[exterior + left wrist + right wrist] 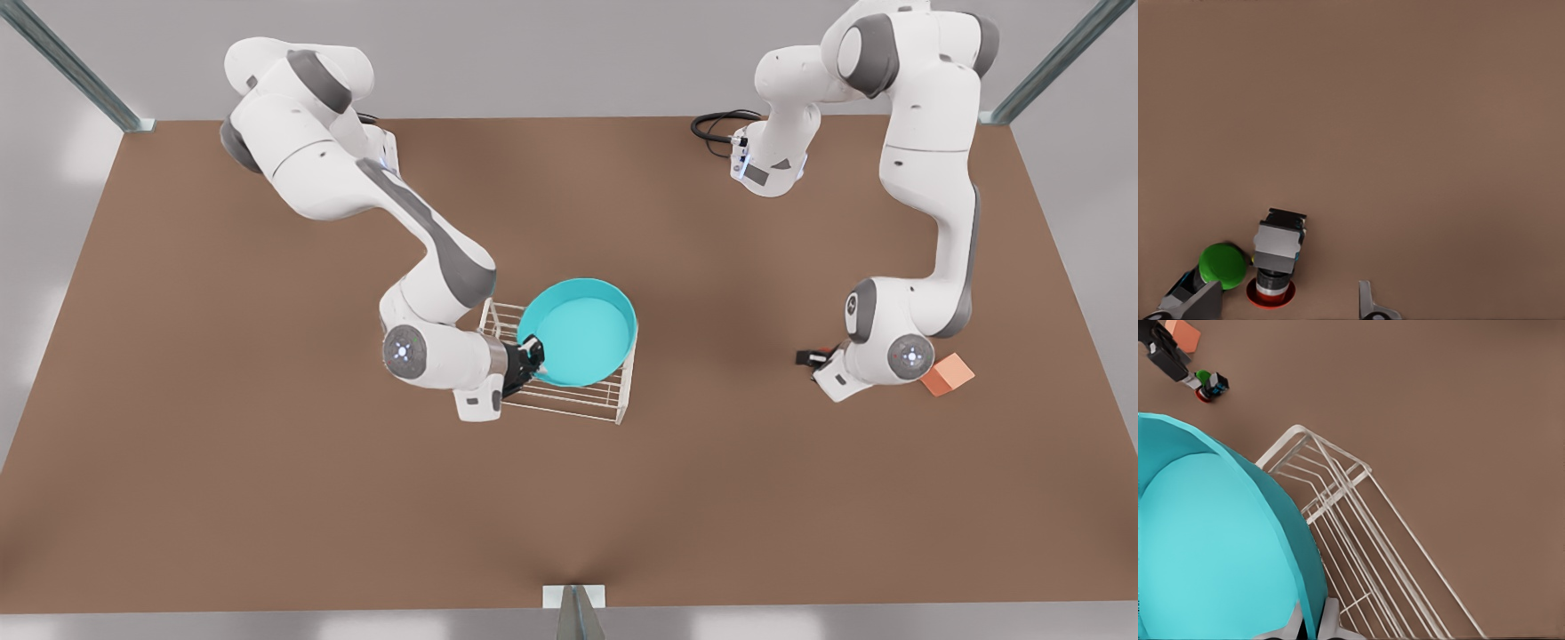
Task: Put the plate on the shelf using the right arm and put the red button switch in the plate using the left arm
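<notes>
**End effectors split: plate over the shelf, red switch not yet gripped**

Right end effector (532, 357), left of centre in the front view, is clamped on the near rim of the plate (582, 329), one finger on each side of the rim as the right wrist view shows. It holds the turquoise dish tilted above the shelf (587, 404), the white wire rack at the frame's centre. The plate overlaps the rack's upper right part; whether it touches the bars I cannot tell.

Left end effector (822, 360), at the right of the front view, is low over the worktop (267, 444) with its fingers spread apart and nothing between them. In the left wrist view the red button switch (1275, 263) lies on its side at the lower left of the frame, red cap toward the bottom edge, between the two fingertips. The green button switch (1223, 265) sits just beside it, close against one fingertip (1195, 303). An orange block (947, 373) rests on the worktop near this arm's wrist.

Risks, as I judge them: the plate is tilted and grasped at one edge only, so letting go early could make it slide off the bars or tip over the rack's far side. On the other arm, the green switch is so close that closing the fingers may pinch or shove it, or twist the red switch out of the grasp.
</notes>
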{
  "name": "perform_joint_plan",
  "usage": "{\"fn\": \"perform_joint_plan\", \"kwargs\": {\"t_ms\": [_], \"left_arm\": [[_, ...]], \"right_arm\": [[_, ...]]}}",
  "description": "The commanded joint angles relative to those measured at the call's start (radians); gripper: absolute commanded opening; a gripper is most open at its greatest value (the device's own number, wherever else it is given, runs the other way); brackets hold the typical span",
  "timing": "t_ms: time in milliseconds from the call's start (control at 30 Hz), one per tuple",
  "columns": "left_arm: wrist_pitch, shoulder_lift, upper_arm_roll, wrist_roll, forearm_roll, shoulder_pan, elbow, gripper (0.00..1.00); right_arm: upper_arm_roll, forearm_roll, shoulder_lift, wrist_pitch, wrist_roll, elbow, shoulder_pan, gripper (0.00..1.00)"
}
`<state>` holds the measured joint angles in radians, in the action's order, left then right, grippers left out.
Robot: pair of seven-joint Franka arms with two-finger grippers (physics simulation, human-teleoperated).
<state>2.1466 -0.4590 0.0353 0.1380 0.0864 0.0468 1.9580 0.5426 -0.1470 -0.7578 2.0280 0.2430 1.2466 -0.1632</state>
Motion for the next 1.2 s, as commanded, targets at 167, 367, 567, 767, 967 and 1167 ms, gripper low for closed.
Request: {"fn": "perform_joint_plan", "kwargs": {"t_ms": [167,367,567,767,967,1167], "left_arm": [[0.226,-0.040,0.000,0.344,0.021,0.011,0.051,1.00],[0.251,-0.040,-0.002,0.344,0.021,0.011,0.050,1.00],[0.239,-0.047,-0.002,0.201,0.019,0.013,0.064,1.00],[0.240,-0.059,-0.002,0.158,0.019,0.018,0.064,1.00],[0.240,-0.059,-0.006,0.164,0.023,0.015,0.062,0.77],[0.240,-0.059,-0.026,0.161,0.021,0.007,0.062,0.77]], "right_arm": [[-0.001,0.118,0.002,0.086,-0.347,0.105,-0.010,0.21],[0.000,0.115,0.000,0.084,-0.349,0.105,-0.018,0.21],[0.002,0.116,0.002,0.092,-0.343,0.089,-0.024,1.00],[0.005,0.115,0.008,0.083,-0.346,0.071,-0.021,1.00],[-0.001,0.207,0.140,-0.081,-0.338,0.082,0.094,1.00],[-0.039,0.454,0.284,-0.641,-0.266,-0.035,0.307,1.00]]}}
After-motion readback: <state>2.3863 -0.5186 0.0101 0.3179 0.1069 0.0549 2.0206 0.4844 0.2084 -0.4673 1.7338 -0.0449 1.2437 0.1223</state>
